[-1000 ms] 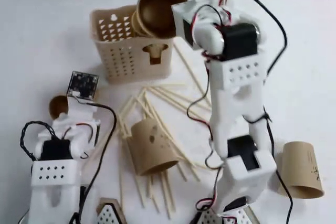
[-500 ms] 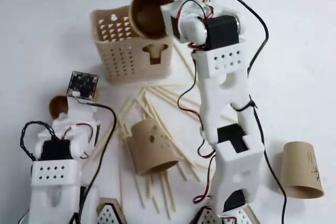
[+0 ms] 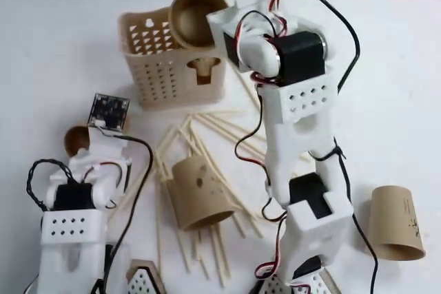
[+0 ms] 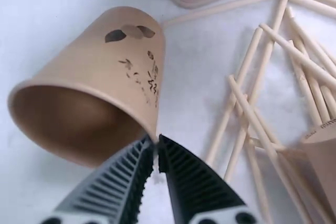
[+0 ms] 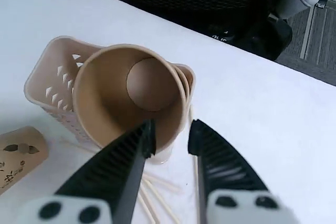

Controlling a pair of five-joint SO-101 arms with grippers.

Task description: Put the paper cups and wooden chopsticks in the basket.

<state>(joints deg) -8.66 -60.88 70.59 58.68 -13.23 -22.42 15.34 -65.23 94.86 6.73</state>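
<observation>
A beige perforated basket (image 3: 162, 74) stands at the back of the table, with a brown paper cup (image 3: 195, 15) upright in it, nested in another cup. My right gripper (image 5: 170, 129) is open, its fingers on either side of that cup's (image 5: 131, 93) rim. At the front left, my left gripper (image 4: 156, 141) is shut on the rim of a second paper cup (image 4: 94, 93), which lies tilted on the table (image 3: 77, 140). Wooden chopsticks (image 3: 213, 129) lie scattered in front of the basket.
Another cup (image 3: 200, 194) lies on its side over the chopsticks in the middle. One more cup (image 3: 394, 222) lies at the front right beside the right arm's base. The table's left and far right have bare white surface.
The right arm carried its cup left and down until it sat upright in the basket. The left arm has kept still.
</observation>
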